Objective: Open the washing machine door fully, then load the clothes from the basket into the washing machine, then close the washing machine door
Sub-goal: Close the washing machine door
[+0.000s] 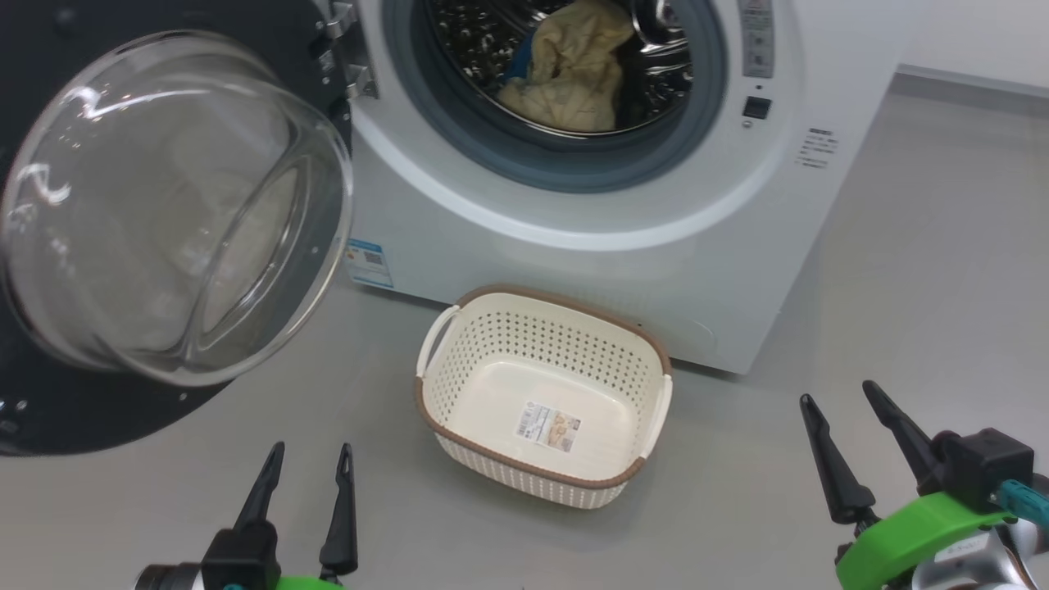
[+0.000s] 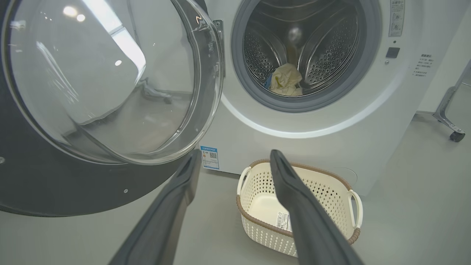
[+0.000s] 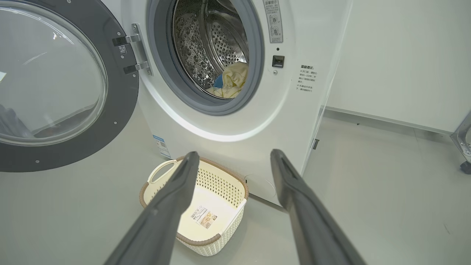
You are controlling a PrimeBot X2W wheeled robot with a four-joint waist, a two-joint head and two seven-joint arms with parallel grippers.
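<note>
Loading looks finished. Basket (image 1: 541,340) sits on the grey floor (image 1: 901,311) just in front of the washing machine (image 1: 574,262), with nothing in it but the sticker (image 1: 547,426) on its bottom. Clothes (image 1: 569,70), pale yellow with a bit of blue, lie bunched inside the steel drum (image 1: 475,49), behind the grey gasket (image 1: 524,160); nothing hangs over the lip as far as the views show.

Washing machine door (image 1: 164,213) stands wide open on its hinge at the robot's left, glass bowl bulging toward the camera. So opening is done, closing is not.

Left gripper (image 1: 312,448) is low in the head view, fingers apart and holding nothing, near the door's lower edge but clear of it. Right gripper (image 1: 837,392) also has its fingers spread and is empty, well to the right of the basket.

Judgement: two of three steps done, only shutting the door is left. The left arm is the nearer one for that push. The basket stands close under the opening but looks clear of the door's swing; hard to be sure from here.
</note>
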